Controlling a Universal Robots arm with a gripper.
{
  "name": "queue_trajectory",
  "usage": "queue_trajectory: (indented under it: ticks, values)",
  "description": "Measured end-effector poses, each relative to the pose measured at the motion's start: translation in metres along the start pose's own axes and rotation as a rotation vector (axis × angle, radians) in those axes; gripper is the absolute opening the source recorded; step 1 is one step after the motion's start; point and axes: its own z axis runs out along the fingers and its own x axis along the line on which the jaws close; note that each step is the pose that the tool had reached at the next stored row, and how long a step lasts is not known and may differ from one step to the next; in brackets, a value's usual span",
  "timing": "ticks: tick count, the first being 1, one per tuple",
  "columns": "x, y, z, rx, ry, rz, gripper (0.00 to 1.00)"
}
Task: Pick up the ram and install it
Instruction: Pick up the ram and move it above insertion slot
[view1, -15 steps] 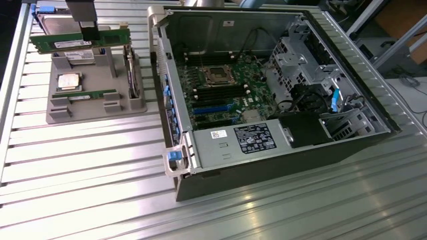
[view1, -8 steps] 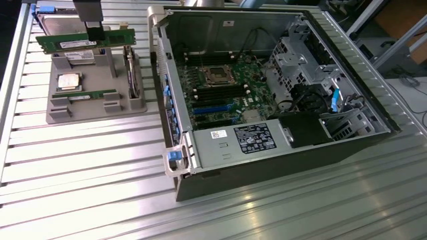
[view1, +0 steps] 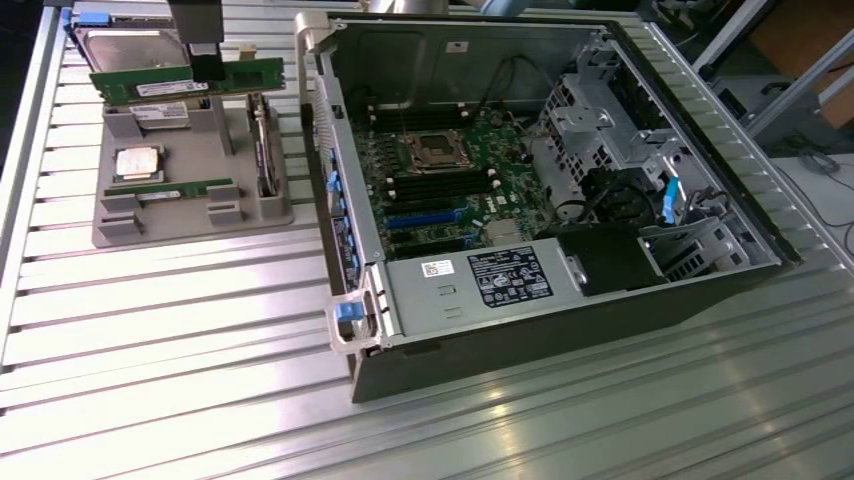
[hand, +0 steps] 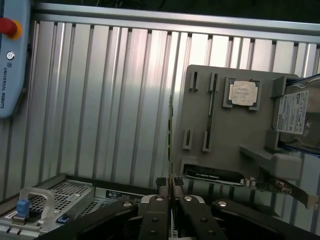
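The ram (view1: 147, 85), a long green stick with a white label, hangs lifted above the grey parts tray (view1: 187, 215) at the exterior view's upper left. My gripper (view1: 203, 62) is shut on its middle from above. In the wrist view the ram (hand: 170, 135) appears edge-on as a thin line running out from between my fingers (hand: 159, 207), where the gripper (hand: 171, 189) pinches it. A second green memory stick (view1: 171, 188) still stands in a slot of the tray. The open computer case (view1: 350, 150) lies to the exterior view's right, with black memory slots (view1: 430, 186) on its motherboard.
The tray (hand: 200, 145) also carries a square silver CPU (view1: 139, 162), a hard drive (view1: 127, 42) and a broader card (view1: 264, 150) standing on edge. A power supply (view1: 487, 280) and a drive cage (view1: 601, 110) fill parts of the case. A teach pendant (hand: 12, 55) lies on the slatted table (view1: 160, 330).
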Motion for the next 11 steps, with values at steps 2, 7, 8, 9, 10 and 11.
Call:
queue_trajectory:
  ticks: [2, 7, 8, 9, 10, 11]
  values:
    - [0.0, -0.0031, -0.0001, -0.0001, 0.0008, 0.0, 0.14]
    - [0.001, -0.0088, -0.0004, -0.0003, 0.0023, 0.0, 0.14]
    - [0.001, -0.0096, -0.0004, -0.0003, 0.0024, 0.0, 0.14]
    - [0.001, -0.0106, -0.0004, -0.0003, 0.0026, 0.0, 0.14]
    - [0.001, -0.0114, -0.0005, -0.0004, 0.0028, 0.0, 0.14]
    - [0.002, -0.0133, -0.0005, -0.0004, 0.0031, 0.0, 0.14]
